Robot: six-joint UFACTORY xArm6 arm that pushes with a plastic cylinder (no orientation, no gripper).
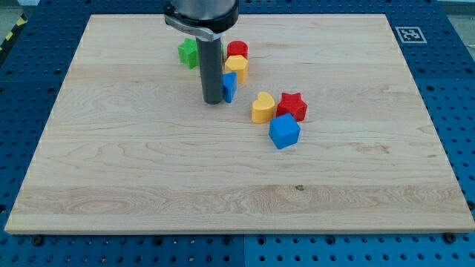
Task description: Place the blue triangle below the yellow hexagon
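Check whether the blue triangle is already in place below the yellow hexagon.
In place, roughly: the blue triangle sits just under the yellow hexagon, touching it, slightly toward the view's left. My tip stands against its left side.

**Only one sign, and no words to read**

No letters, numbers or brand names can be read anywhere. The single sign is a black-and-white square marker (407, 34) with a coded pattern. It lies on the blue dotted surface, just outside the far right corner of the wooden top. Its pattern is too small to make out in detail. At the far left edge, beside the desk, there is a short yellow-and-black striped band (10, 37), a warning marking without any text.
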